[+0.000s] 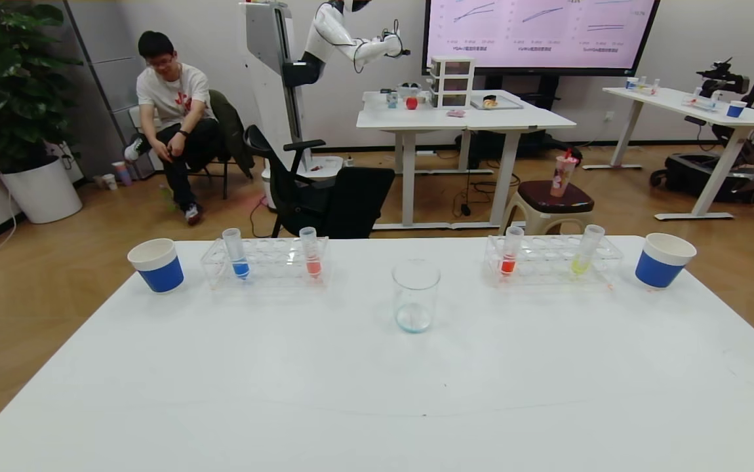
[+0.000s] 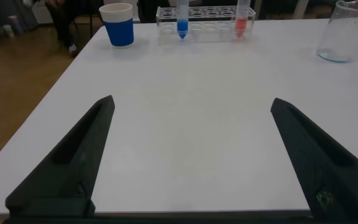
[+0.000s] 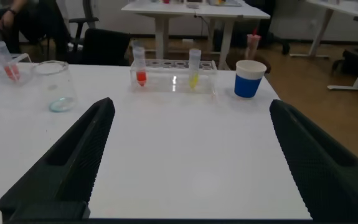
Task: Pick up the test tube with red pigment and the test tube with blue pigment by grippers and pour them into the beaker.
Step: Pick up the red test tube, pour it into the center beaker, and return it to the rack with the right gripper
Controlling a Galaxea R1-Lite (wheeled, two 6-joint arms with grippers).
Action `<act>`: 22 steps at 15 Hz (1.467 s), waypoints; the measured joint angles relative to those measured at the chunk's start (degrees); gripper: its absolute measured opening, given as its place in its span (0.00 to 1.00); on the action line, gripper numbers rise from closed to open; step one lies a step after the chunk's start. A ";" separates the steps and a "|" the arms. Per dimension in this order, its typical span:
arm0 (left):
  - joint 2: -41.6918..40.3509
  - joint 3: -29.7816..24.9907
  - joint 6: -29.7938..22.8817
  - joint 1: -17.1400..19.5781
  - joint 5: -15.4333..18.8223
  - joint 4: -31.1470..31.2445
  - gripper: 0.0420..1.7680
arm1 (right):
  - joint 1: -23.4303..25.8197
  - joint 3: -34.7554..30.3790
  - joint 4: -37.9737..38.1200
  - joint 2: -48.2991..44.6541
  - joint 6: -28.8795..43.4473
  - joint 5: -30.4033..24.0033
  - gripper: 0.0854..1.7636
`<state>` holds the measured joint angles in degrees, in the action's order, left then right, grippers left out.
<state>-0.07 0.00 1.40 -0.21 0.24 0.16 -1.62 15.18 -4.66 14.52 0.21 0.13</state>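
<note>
The test tube with blue pigment [image 1: 239,257] [image 2: 182,22] stands upright in the clear rack [image 1: 277,262] at the table's far left. The test tube with red pigment [image 1: 509,257] [image 3: 141,72] stands in the rack [image 1: 547,261] at the far right. Between the racks, a little nearer to me, stands the glass beaker [image 1: 415,296] [image 2: 348,34] [image 3: 56,87]. Neither arm shows in the head view. My left gripper [image 2: 192,102] hovers open over bare table short of the left rack. The right gripper [image 3: 191,104] is open too, short of the right rack, holding nothing.
A salmon-pink tube [image 1: 312,257] [image 2: 241,22] shares the left rack, and a yellow tube [image 1: 583,255] [image 3: 193,70] the right one. Blue paper cups [image 1: 157,265] [image 1: 662,261] stand outside each rack near the table's side edges. Behind the table are a chair, desks and a seated person.
</note>
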 joint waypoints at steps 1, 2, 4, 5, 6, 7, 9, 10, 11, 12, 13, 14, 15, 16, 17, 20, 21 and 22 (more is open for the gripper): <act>0.00 0.00 0.00 0.00 -0.02 0.00 0.99 | -0.50 2.35 -2.39 4.77 -0.02 0.00 0.98; 0.00 0.00 0.00 0.00 -0.02 0.00 0.99 | -0.90 4.55 -5.57 10.23 -0.05 -0.02 0.98; 0.00 0.00 0.00 0.02 -0.04 0.00 0.99 | -1.43 7.78 -12.26 20.63 -0.18 -0.13 0.98; 0.00 0.00 0.00 0.02 -0.04 0.02 0.99 | -1.66 9.33 -15.74 25.42 -0.21 -0.27 0.98; 0.00 0.00 0.00 0.00 -0.02 0.00 0.99 | -1.88 10.56 -18.55 29.72 -0.21 -0.54 0.98; 0.00 0.00 0.00 0.00 0.00 0.00 0.99 | -2.18 11.80 -21.75 34.56 -0.18 -0.79 0.98; 0.00 0.00 0.00 0.02 -0.04 0.00 0.99 | -3.33 14.88 -28.92 46.64 -0.05 -1.12 0.98; 0.00 0.00 0.00 0.02 0.00 0.02 0.99 | -4.16 16.71 -32.68 53.22 0.01 -1.17 0.98; 0.00 0.00 -0.02 0.02 0.00 0.00 0.99 | -5.10 18.58 -36.24 59.16 0.09 -1.18 0.98; 0.00 0.00 0.00 0.02 -0.02 0.02 0.99 | -6.21 20.35 -39.67 64.78 0.20 -1.17 0.98; 0.00 0.00 0.00 0.02 0.00 0.00 0.99 | -7.41 22.08 -42.78 69.90 0.45 -1.15 0.98; 0.00 0.00 -0.02 0.00 0.00 0.00 0.99 | -8.63 23.76 -45.59 75.01 1.11 -1.10 0.98; 0.00 0.00 -0.02 0.02 0.00 0.00 0.99 | -9.62 25.20 -47.82 79.42 1.91 -1.04 0.98; 0.00 0.00 0.00 0.02 0.00 0.00 0.99 | -10.39 26.58 -49.92 83.49 2.84 -0.93 0.98; 0.00 0.00 0.00 0.02 -0.02 0.02 0.99 | -10.97 27.84 -51.79 87.54 3.47 -0.82 0.98; 0.00 0.00 0.00 0.00 0.00 0.00 0.99 | -11.78 31.04 -57.97 97.63 4.08 -0.73 0.98; 0.00 0.00 -0.02 0.00 -0.02 0.02 0.99 | -11.85 32.09 -59.59 100.50 4.12 -0.68 0.98; 0.00 0.00 -0.02 0.00 0.00 0.02 0.99 | -11.85 33.11 -61.05 103.21 4.14 -0.66 0.98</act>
<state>-0.07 0.00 1.38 -0.21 0.24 0.18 -13.47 48.29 -65.71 117.72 4.35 -0.52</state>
